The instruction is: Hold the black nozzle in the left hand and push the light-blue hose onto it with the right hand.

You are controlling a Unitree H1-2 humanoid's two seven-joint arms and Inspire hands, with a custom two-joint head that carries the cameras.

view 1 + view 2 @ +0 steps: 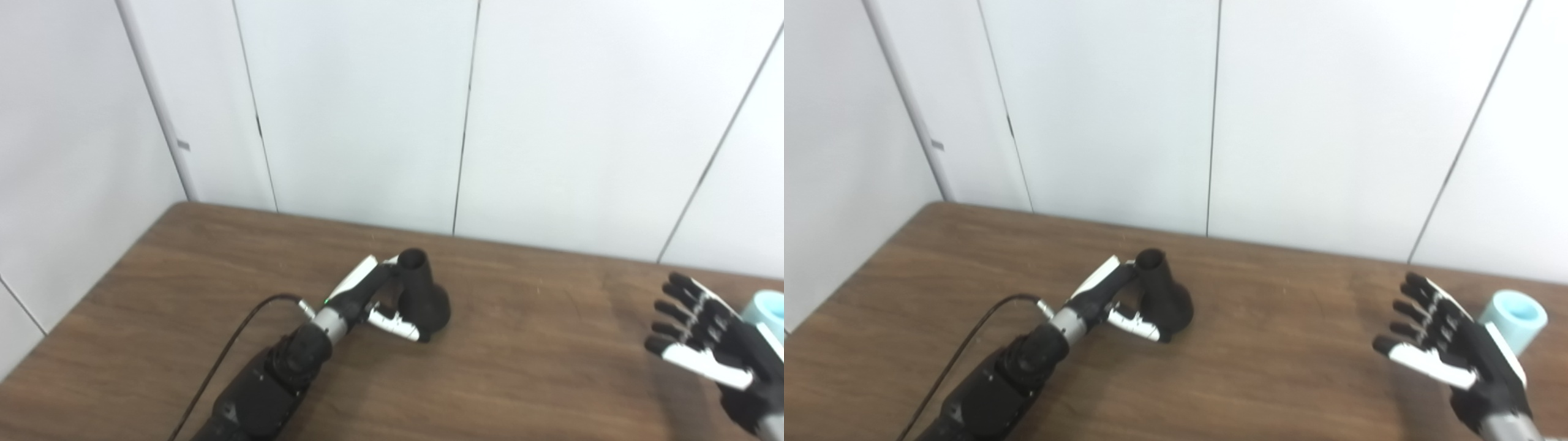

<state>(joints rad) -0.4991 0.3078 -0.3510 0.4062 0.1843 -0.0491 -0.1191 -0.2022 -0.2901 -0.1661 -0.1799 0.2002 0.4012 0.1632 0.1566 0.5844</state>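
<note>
The left hand [1118,300] grips the matte black flared nozzle [1164,300] on the wood-grain table [1274,367]; the right hand [1448,352], fingers spread and empty, hovers beside the smooth light-blue cylindrical hose [1516,318].

Two side-by-side head views, angled down at one table [520,343]

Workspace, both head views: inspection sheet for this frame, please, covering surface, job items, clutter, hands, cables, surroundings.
Surface: brown wooden table, bare around the items.
Job's things: black nozzle standing on its wide end, narrow opening up; light-blue hose at the table's right, open end facing up.
Clutter: nothing seen.
Hands: left hand wrapped around the nozzle; right hand open, fingers spread, beside the hose, not holding it.
Cables: black cable running along the left arm.
Surroundings: white panelled wall behind the table.
</note>
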